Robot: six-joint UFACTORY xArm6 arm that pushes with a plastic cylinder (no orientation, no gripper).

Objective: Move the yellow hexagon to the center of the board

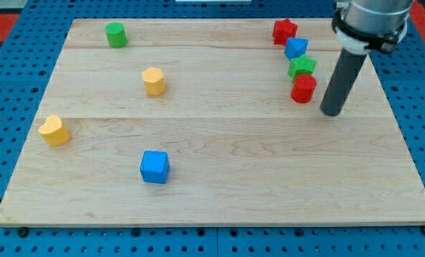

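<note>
The wooden counter (219, 193) lies on a blue perforated base (13, 107), and eight small blocks are spread on it. The yellow hexagon (154, 81) stands in the upper left part of the counter, to the left of the middle and a little above it, with free wood on all its sides. A green cylinder (115, 34) is near the top edge, up and to the left of the hexagon. A yellow heart-shaped block (54, 130) sits close to the view's left edge of the counter, and a blue cube (155, 166) is lower, below the hexagon and well apart from it. On the view's right four blocks make a short column: a red star (284, 31) at the top, then a blue block (296, 48), then a green star (301, 68), then a red block (304, 88) at the bottom, each one touching or almost touching the next. The tool is only a straight dark rod, with nothing that can open or hold, and it carries no block. The rod's tip (331, 112) rests on the counter just beside the red block, on its right and slightly lower, not touching it, and far from the yellow hexagon.
</note>
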